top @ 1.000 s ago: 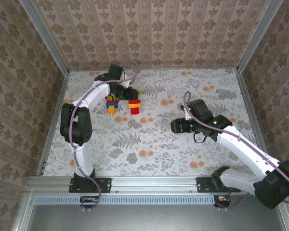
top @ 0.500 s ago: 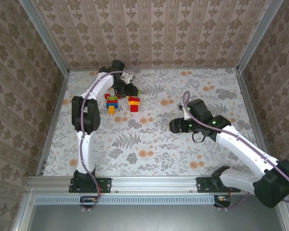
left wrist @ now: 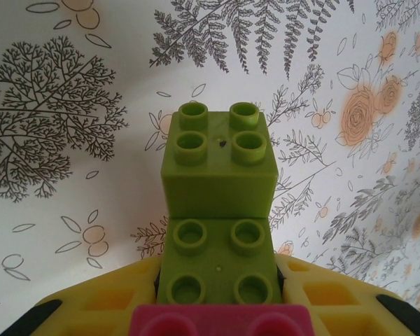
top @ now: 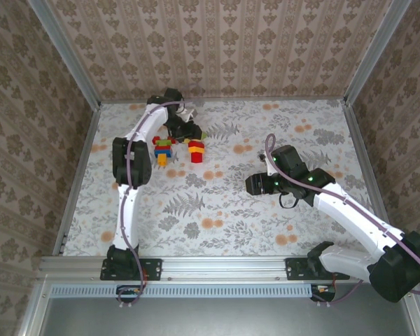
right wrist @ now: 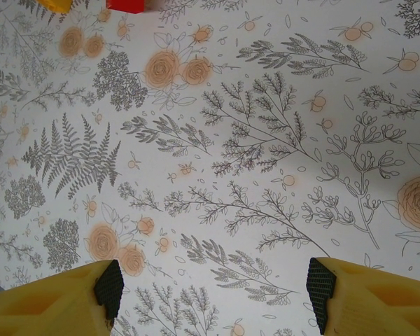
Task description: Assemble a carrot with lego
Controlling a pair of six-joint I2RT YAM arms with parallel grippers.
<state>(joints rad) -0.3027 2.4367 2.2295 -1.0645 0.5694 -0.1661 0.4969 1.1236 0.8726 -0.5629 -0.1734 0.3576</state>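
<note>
My left gripper (left wrist: 220, 274) is shut on a stack of light green lego bricks (left wrist: 219, 164), its yellow fingers (left wrist: 98, 302) pressing both sides of the lower brick. A magenta brick (left wrist: 220, 322) sits at the bottom edge of the left wrist view. From above, the left gripper (top: 187, 130) hangs just left of the middle of the table. Just in front of it lie a small lego pile (top: 162, 148) in red, green, blue and orange, and a red and orange stack (top: 196, 150). My right gripper (top: 256, 184) is open over bare table, its pads (right wrist: 110, 287) wide apart, with a red brick (right wrist: 129, 5) far ahead.
The table is covered with a floral cloth (top: 217, 210) and enclosed by patterned walls with metal posts (top: 63, 49). The right arm (top: 350, 217) stretches across the right half. An orange brick (right wrist: 52, 4) shows at the top edge of the right wrist view.
The left arm's elbow has swung toward the back wall while its gripper stayed by the lego piles. The right gripper has barely moved.
</note>
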